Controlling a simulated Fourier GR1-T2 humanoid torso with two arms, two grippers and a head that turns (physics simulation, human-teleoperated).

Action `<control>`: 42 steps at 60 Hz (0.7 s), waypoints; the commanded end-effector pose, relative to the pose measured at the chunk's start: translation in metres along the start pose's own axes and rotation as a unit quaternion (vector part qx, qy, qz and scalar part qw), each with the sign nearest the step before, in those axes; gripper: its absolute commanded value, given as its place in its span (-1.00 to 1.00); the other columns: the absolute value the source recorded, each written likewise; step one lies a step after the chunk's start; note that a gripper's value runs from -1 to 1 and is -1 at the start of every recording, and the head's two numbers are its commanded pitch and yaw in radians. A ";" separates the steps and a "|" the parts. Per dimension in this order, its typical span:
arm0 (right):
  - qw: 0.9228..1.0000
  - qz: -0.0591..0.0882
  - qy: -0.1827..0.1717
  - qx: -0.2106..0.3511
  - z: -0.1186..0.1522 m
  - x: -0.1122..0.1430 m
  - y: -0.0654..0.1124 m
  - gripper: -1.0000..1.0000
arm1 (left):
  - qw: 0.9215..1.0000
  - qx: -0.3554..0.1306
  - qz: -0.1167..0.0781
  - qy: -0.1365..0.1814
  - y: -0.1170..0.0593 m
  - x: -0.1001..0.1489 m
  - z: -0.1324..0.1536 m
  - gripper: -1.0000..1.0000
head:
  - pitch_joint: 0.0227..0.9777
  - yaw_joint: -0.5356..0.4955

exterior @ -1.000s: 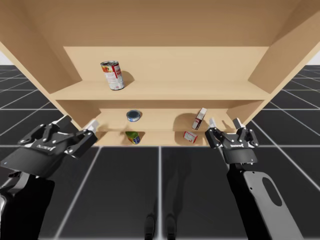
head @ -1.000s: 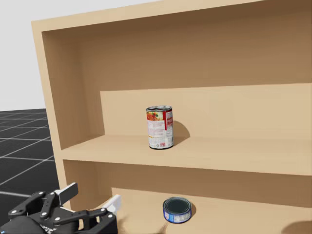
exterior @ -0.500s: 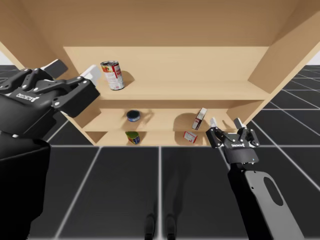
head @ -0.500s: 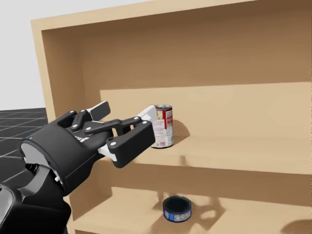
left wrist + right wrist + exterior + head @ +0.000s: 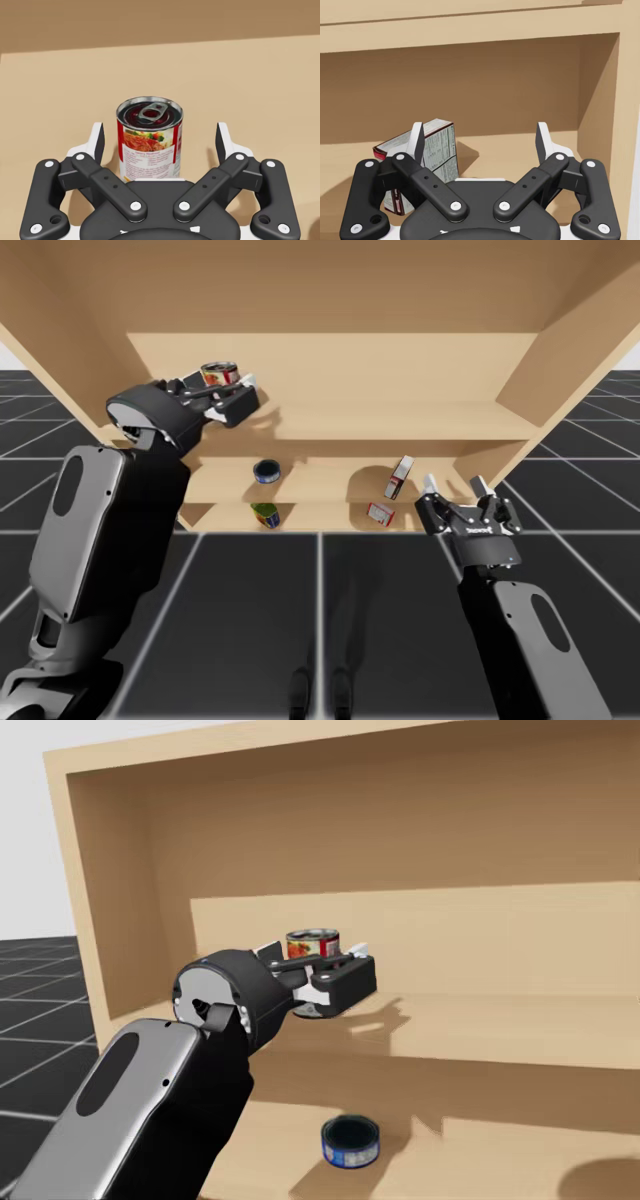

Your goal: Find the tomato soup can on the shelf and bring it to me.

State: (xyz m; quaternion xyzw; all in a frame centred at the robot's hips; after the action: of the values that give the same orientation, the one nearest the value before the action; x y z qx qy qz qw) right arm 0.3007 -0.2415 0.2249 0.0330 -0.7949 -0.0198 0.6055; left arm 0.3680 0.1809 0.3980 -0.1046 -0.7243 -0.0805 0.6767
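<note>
The tomato soup can is red and white with a pull-tab lid and stands upright on the upper shelf board. My left gripper is open around it, with a gap between the can and each finger. In the high view the can stands at the shelf's left with my left gripper at it. The head view shows the can just behind that gripper. My right gripper is open and holds nothing, in front of the lower shelves' right part.
On the two lower shelves lie a flat blue can, a green can, and two small red and white boxes. One leaning box stands ahead of my right gripper. The shelf's side walls flank both arms.
My left arm rose from below the shelf to the upper board, and its open gripper came around the soup can. My head has turned slightly. The right arm barely moved.
</note>
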 end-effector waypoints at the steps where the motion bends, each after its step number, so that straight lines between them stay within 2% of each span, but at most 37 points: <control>1: 1.000 -0.003 0.000 -0.002 0.000 0.001 -0.002 -1.00 | 0.996 0.019 0.002 0.083 0.004 -0.025 -0.023 -1.00 | -0.54 0.56; 5: 1.000 -0.002 0.001 -0.003 0.000 0.001 -0.002 -1.00 | 0.996 0.020 0.002 0.083 0.005 -0.027 -0.024 -1.00 | -0.53 0.56; 6: 1.000 -0.003 0.001 -0.003 0.000 0.001 -0.003 -1.00 | 0.997 0.020 0.000 0.079 0.005 -0.027 -0.023 -0.70 | -0.53 0.56; 7: 1.000 -0.003 0.001 -0.003 0.000 0.001 -0.003 -1.00 | 0.997 0.019 0.004 0.079 0.004 -0.028 -0.022 0.89 | -0.53 0.56; 8: 1.000 -0.002 0.001 -0.003 0.000 0.001 -0.003 -1.00 | 0.997 0.017 0.004 0.077 0.004 -0.028 -0.022 0.96 | -0.53 0.56; 14: 1.000 -0.004 0.005 0.000 0.001 0.001 -0.003 -1.00 | 0.998 0.014 -0.010 0.064 0.002 -0.026 -0.016 1.00 | -0.52 0.55; 25: 1.000 -0.004 0.006 0.000 0.000 0.000 -0.004 -1.00 | 0.999 0.000 -0.021 0.032 -0.003 -0.010 0.005 1.00 | -0.51 0.55; 30: 1.000 -0.004 0.006 0.000 -0.001 0.000 -0.004 -1.00 | 1.000 -0.007 -0.021 0.015 -0.007 -0.003 0.020 1.00 | -0.51 0.55; 42: 1.000 -0.001 0.005 -0.001 -0.001 0.000 -0.004 -1.00 | 0.999 -0.013 -0.042 -0.010 -0.019 0.000 0.067 1.00 | -0.48 0.56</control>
State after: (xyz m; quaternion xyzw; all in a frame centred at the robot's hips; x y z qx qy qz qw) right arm 0.3013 -0.2452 0.2248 0.0348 -0.7918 -0.0214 0.6094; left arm 0.3295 0.1900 0.3810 -0.0646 -0.7472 -0.0594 0.6588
